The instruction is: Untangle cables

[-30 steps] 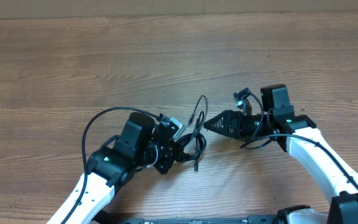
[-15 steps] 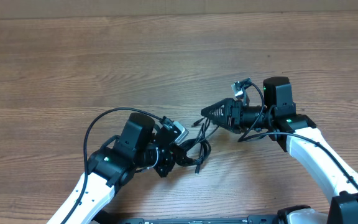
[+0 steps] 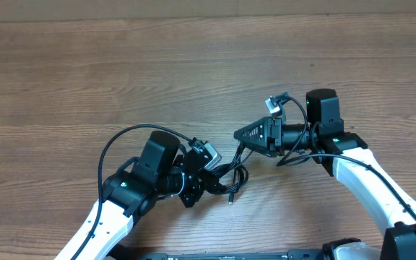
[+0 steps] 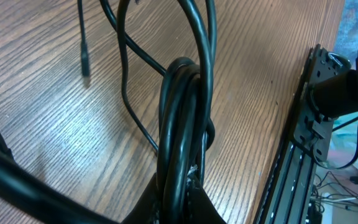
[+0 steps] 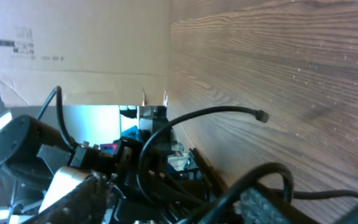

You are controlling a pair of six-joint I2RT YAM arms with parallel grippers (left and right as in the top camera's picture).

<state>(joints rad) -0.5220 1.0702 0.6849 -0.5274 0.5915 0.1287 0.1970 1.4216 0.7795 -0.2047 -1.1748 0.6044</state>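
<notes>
The cables (image 3: 235, 173) are a knot of thin black cords between the two arms. My left gripper (image 3: 209, 182) is shut on a thick bunch of them. In the left wrist view the bunch (image 4: 180, 124) rises from the gripper (image 4: 180, 208), and a loose plug end (image 4: 84, 59) hangs above the wood. My right gripper (image 3: 239, 133) sits at the knot's upper right edge. Its fingers stand apart, with one cord (image 5: 185, 186) crossing the gap of the gripper (image 5: 179, 196). A free cord end (image 5: 261, 116) curls above the table.
The wooden table (image 3: 121, 79) stretches bare to the back and left. A cardboard wall (image 5: 73, 43) stands at the far edge. A black rail (image 4: 303, 118) runs along the front edge. The arms' own thick wires (image 3: 114, 144) loop beside each wrist.
My right gripper has risen a little toward the back, turned, and its fingers have come closer together. The cord end that pointed away from the knot has been drawn in. The left gripper holds still.
</notes>
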